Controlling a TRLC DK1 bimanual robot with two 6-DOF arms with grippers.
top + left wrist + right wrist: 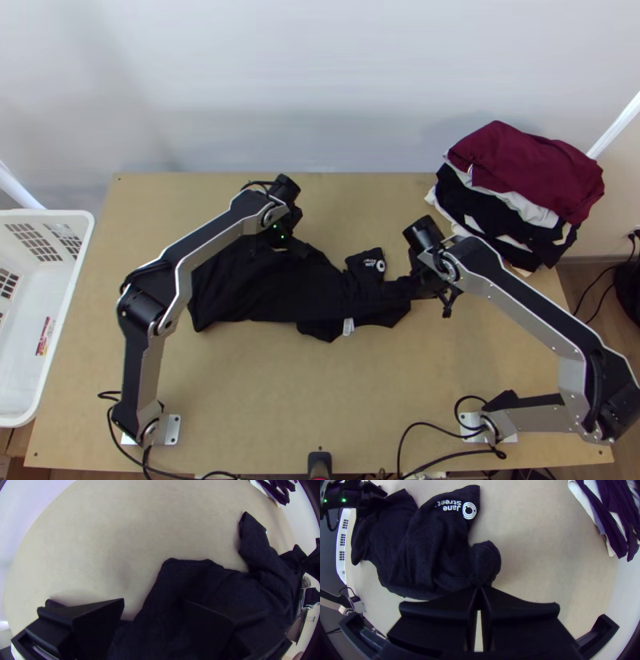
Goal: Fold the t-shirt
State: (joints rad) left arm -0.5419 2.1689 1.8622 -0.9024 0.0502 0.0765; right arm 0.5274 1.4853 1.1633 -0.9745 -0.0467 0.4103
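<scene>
Top view: your left arm is bent at the elbow, forearm angled inward and away from the bases; left gripper [278, 246] is over the far side of the black t-shirt [272, 292]. Your right arm has its elbow out to the side, forearm angled back in; right gripper [422, 282] is at the shirt's right end.

Left wrist view: left gripper [154, 601] is wide, cloth below it; can't tell if they touch. Right wrist view: right gripper [480, 588] is pinched on a bunched end.

Shirt's rumpled, spanning both grippers. White emblem [469, 510] plus lettering [450, 505] on a flap, far side, just left of the right gripper. White tag [348, 326] on the near edge, between grippers, closer to the right one. Clothes pile [524, 172] sits beyond the right gripper, outward.
</scene>
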